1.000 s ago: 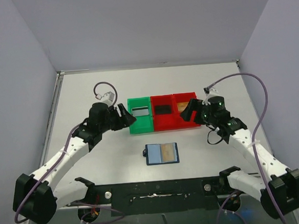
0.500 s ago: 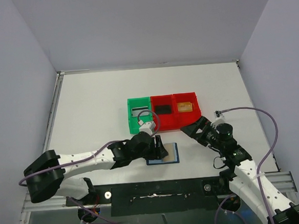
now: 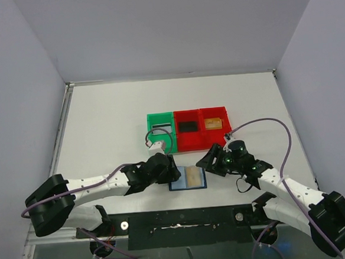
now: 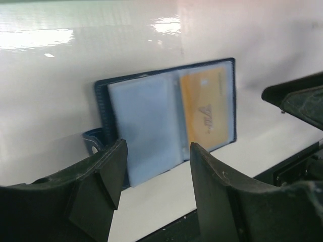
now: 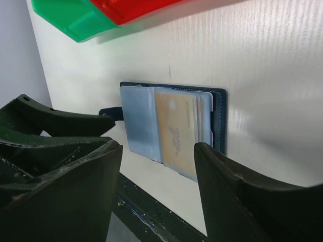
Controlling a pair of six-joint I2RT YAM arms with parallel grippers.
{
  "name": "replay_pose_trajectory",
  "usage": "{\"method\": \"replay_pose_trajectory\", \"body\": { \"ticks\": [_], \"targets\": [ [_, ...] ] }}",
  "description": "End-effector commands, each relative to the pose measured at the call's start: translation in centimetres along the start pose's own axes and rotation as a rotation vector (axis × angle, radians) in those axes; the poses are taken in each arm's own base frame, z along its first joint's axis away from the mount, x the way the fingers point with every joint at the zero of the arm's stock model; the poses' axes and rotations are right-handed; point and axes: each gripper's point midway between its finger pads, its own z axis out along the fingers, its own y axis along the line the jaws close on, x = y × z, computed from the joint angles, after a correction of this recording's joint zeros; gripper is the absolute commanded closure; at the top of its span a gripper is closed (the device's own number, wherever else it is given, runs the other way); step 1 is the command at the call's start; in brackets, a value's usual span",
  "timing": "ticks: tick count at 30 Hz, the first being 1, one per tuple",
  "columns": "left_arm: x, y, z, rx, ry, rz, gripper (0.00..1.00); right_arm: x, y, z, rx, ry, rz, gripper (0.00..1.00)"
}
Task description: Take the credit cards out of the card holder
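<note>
Blue card holder (image 4: 144, 123), open, tan card (image 4: 204, 111) inside

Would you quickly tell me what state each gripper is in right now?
Left gripper: open, holding nothing.
Right gripper: open, holding nothing.

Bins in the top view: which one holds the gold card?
The red bin at the right end of the row. Its gold card sets it apart: the middle red bin holds a black card, the green bin a grey card.
</note>
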Motion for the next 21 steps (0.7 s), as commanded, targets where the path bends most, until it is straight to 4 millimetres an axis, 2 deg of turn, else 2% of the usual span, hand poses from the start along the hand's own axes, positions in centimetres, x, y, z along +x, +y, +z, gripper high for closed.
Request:
{"method": "replay_pose_trajectory", "body": {
  "ticks": [1,6,14,21],
  "targets": [
    [-1.6,1.1,-0.6,-0.007,-0.07,-0.056,0.49,-1.1,2.9,0.9,-0.053,-0.028,-0.029,0.43],
    [-1.1,1.3,-0.6,0.017,-0.052,-0.059,0.49,0.1,2.7,1.9,-0.029,0.017,-0.028,0.48],
    [-0.3,1.2,-0.4,0.038,-0.022,-0.062,0.49,1.0,0.9,3.0,0.058,0.058,-0.017,0.51],
    [0.4,1.8,0.0,0.016,0.006,-0.047,0.5,1.7,0.6,3.7,0.078,0.1,-0.031,0.57]
  ]
}}
